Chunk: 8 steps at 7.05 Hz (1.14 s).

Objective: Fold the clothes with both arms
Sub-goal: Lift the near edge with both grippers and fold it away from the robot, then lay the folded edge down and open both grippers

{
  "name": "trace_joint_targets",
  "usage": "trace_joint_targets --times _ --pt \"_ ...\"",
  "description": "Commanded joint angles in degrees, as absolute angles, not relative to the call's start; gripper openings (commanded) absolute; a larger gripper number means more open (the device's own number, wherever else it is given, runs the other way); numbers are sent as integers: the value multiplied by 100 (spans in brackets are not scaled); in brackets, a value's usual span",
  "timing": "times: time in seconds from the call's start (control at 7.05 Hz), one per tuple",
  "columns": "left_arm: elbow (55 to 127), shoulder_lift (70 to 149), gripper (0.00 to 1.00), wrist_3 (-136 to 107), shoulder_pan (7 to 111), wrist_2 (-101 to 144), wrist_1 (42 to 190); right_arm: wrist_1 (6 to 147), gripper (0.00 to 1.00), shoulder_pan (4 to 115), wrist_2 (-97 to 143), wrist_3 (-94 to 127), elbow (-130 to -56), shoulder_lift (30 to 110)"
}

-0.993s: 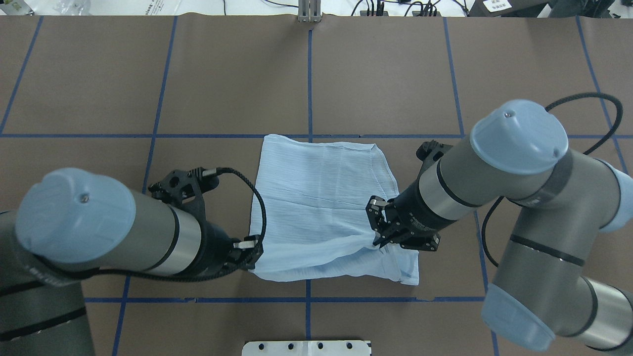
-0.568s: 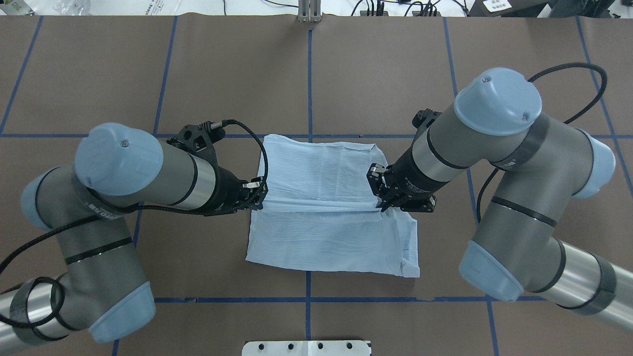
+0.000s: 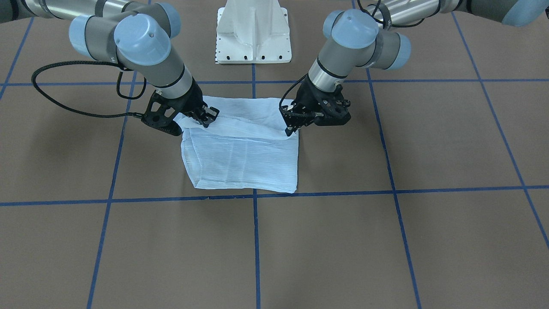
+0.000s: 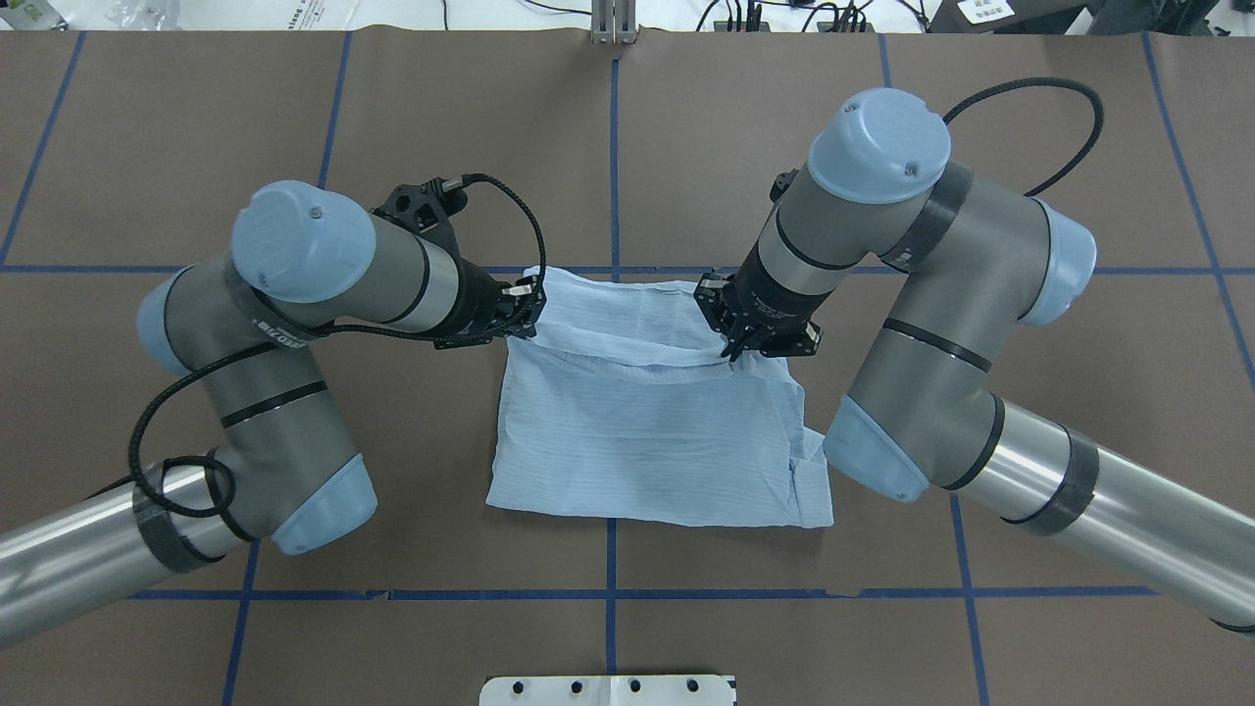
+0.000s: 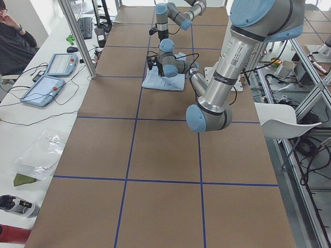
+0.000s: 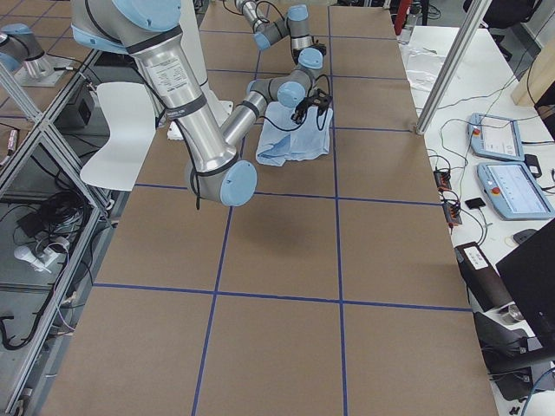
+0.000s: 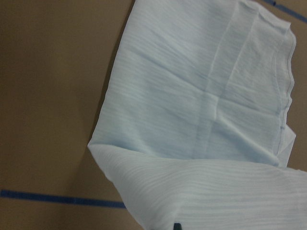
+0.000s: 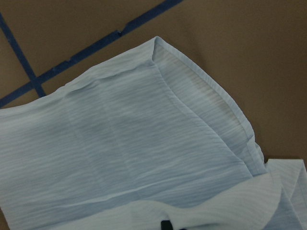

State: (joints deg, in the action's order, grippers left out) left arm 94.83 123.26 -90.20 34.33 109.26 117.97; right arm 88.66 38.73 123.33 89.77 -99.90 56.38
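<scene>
Brown table with a blue tape grid (image 4: 294,118); white metal pedestal base (image 3: 253,30) at its robot side. Grey-and-silver tubular left arm (image 4: 324,245) and right arm (image 4: 882,186) reach out past the base. Thin pale-blue striped shirt (image 4: 637,431), folded to a rough rectangle, lies straight ahead of the base. Black two-finger left gripper (image 4: 525,312) and right gripper (image 4: 730,343) each pinch its upper layer, near the edge farthest from the base.

One shirt (image 4: 637,441), two arms (image 4: 392,279) (image 4: 863,226) — one table (image 4: 196,147), one pedestal (image 3: 253,30)

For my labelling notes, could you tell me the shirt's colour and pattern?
The shirt is pale blue, finely striped; clearest in the right wrist view.
</scene>
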Motion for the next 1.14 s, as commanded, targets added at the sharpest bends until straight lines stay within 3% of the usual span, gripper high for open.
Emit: trace_joint_targets --times 0.0,0.71,0.85,0.99 --pt "8756 12516 0 -9009 3594 10925 12399 8851 0 4025 12331 8685 -9539 5372" --pt "8613 12524 0 -8684 3771 10925 12401 8483 0 4148 12331 8508 -8412 4816" --pt "8605 12524 23 -8727 3771 10925 12401 8473 56 4148 12331 8499 -8411 4808" --pt "8613 12524 99 -8745 3771 10916 12401 8455 100 4183 12340 8516 -8411 4816"
